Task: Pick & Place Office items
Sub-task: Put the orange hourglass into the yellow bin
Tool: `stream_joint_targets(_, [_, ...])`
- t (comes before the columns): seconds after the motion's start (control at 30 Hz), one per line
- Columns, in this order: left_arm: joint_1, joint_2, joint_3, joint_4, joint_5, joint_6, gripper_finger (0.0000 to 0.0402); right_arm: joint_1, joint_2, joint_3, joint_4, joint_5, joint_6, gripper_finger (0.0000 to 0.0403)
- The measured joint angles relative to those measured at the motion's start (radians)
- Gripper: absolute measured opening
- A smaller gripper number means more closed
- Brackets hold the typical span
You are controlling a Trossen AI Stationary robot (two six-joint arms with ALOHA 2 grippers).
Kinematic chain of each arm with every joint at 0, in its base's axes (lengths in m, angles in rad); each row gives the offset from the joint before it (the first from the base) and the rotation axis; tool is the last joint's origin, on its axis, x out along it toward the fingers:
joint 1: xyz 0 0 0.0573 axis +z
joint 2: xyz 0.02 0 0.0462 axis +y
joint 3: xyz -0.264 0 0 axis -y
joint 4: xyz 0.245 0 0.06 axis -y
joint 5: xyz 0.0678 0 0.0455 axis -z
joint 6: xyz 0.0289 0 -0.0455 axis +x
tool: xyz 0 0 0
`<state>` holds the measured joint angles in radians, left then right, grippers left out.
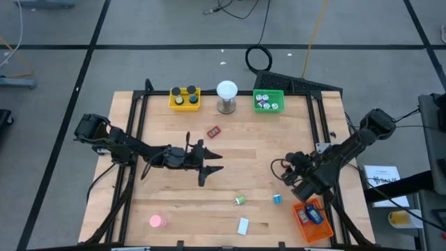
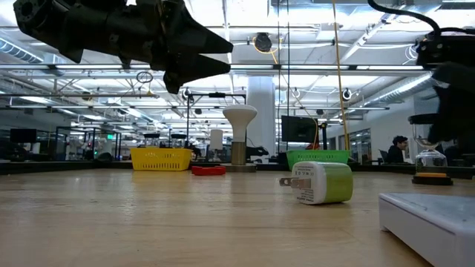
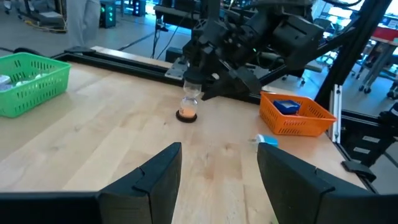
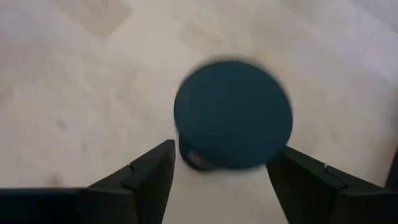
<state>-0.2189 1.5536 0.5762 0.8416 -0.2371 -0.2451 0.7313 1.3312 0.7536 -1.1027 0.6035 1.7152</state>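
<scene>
Hovering over the light wooden table [image 1: 230,160], the right gripper [image 3: 196,79] hangs directly above a small clear hourglass-shaped item with a dark blue round top and a black base [image 3: 188,106]. Its jaws stand wide apart, one finger on each side of the blue top, and grip nothing. The item stands upright on the wood, near the orange mesh tray [image 3: 292,124] on the side toward the table's middle.

A blue block [image 3: 287,107] lies inside the orange tray. A tiny blue piece [image 1: 277,199] lies just beside the tray. A small green-and-white plug-shaped item [image 1: 239,200] lies farther from it in the same direction. A white flat block [image 1: 242,225] lies by the same table edge as the tray. A pink disc [image 1: 157,222] lies well apart from the tray, toward the opposite corner of that edge. A red flat piece [image 1: 213,130] lies well apart from the tray, past the table's middle.

The left gripper [image 1: 216,162] waits above the table's middle, well apart from the orange tray. Its jaws are parted and empty.

Along the edge opposite the orange tray stand a green mesh tray [image 1: 268,92] holding small pale items, a white ball on a metal stand [image 1: 226,96], and a yellow mesh tray [image 1: 185,107] holding black round caps [image 1: 178,97].
</scene>
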Motion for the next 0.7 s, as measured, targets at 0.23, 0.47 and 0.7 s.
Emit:
stream_joint_targets(0.23, [0.012,0.0,0.0,-0.028,-0.003,0.086,0.0204,-0.085,0.0,-0.038,0.05,0.083,-0.039,0.0243])
stream_joint_targets(0.47, [0.044,-0.047,-0.043,-0.039,-0.016,0.134,0.0108,-0.11,0.0,-0.049,0.2,0.13,-0.18,0.0188])
stream_joint_targets(0.7, [0.039,-0.214,-0.209,-0.006,-0.103,0.147,0.001,-0.146,0.001,-0.038,0.353,0.13,-0.353,0.0188])
